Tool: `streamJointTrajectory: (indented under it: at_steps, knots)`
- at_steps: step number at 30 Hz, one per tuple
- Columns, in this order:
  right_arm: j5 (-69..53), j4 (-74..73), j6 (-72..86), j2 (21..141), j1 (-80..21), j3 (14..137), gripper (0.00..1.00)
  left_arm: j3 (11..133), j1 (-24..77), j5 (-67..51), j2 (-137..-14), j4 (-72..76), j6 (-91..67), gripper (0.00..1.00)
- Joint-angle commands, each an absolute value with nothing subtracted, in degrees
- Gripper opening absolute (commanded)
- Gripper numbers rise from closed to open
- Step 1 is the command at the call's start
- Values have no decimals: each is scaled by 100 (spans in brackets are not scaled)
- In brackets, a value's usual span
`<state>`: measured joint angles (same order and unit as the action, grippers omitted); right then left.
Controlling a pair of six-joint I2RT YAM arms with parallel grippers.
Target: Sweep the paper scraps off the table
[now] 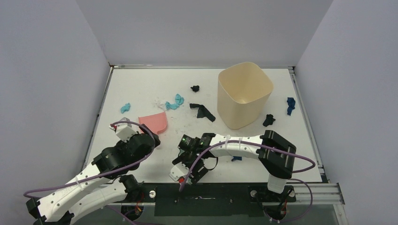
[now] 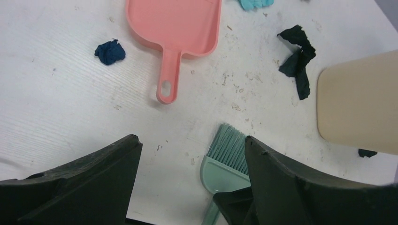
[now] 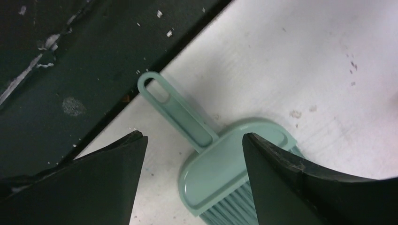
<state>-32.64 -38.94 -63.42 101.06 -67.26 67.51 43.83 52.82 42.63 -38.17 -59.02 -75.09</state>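
Paper scraps lie scattered over the white table [image 1: 141,84]: teal ones [image 1: 125,108] [image 1: 176,102], black ones [image 1: 202,111] [image 1: 195,88] [image 1: 268,120] and a dark blue one [image 1: 290,106]. The left wrist view shows a dark blue scrap [image 2: 110,51] and a black scrap [image 2: 296,58]. My right gripper [image 3: 191,136] is open just above the green hand brush [image 3: 225,164], which lies flat near the front edge, one finger on each side of the brush's head. My left gripper [image 2: 192,140] is open and empty, short of the pink dustpan [image 2: 176,28]. The brush's bristles [image 2: 230,147] show in that view too.
A beige bin [image 1: 244,96] stands at the back right and also shows in the left wrist view [image 2: 359,103]. The dustpan [image 1: 155,123] lies left of centre. The dark front rail [image 3: 70,61] runs just in front of the brush's handle [image 3: 173,105]. Grey walls enclose the table.
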Motion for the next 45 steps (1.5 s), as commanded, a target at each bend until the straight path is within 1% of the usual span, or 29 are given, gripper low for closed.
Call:
streamJointTrajectory:
  at_steps: [1,3,5,7,16,17,21,23,27,31,33,34,38,39,42,45]
  knots:
    - [-3160,-3680,-6633,10194,-7119,6865,74,4785,5157,4797,-3651,-6210,-7684,79]
    - [-3044,-3707,-6747,10264,-7245,6822,71,4811,5103,4848,-3664,-6265,-7643,79]
    - [-2894,-3700,-6887,10324,-7332,6774,63,4848,5056,4817,-3717,-6300,-7598,79]
    - [-2845,-3642,-6962,10369,-7344,6739,59,4868,5041,4755,-3773,-6271,-7524,79]
    - [-2591,-3573,-7123,10703,-7092,6884,57,4832,4979,4685,-3788,-6258,-7365,80]
    - [-2611,-3539,-7025,10754,-7003,6938,54,4834,4972,4680,-3796,-6249,-7345,80]
    - [-3092,-3820,-6325,11183,-6493,7604,35,4821,4958,4642,-3822,-6180,-7320,83]
    - [-3318,-3939,-6087,11334,-6307,7828,31,4823,4928,4618,-3838,-6103,-7255,83]
    - [-3251,-3608,-5245,11362,-6075,7850,29,4872,4888,4580,-3882,-5966,-7061,83]
    - [-3368,-3681,-4367,11381,-5872,8041,30,4866,4860,4504,-3909,-5826,-6866,84]
    - [-3510,-3833,-4101,11343,-5841,8135,32,4848,4844,4459,-3911,-5749,-6778,84]
    - [-3549,-3851,-4010,11286,-5838,8136,35,4843,4834,4444,-3920,-5715,-6744,84]
    - [-3539,-3660,-4035,10971,-5840,7860,54,4875,4795,4337,-3988,-5593,-6528,84]
    - [-3441,-3546,-4056,10894,-5841,7767,57,4898,4791,4307,-4016,-5586,-6489,84]
    - [-3206,-3393,-4226,10834,-5840,7635,60,4939,4781,4204,-4060,-5557,-6392,84]
    - [-3206,-3310,-4411,10870,-5836,7582,60,4931,4776,4096,-4040,-5518,-6351,84]
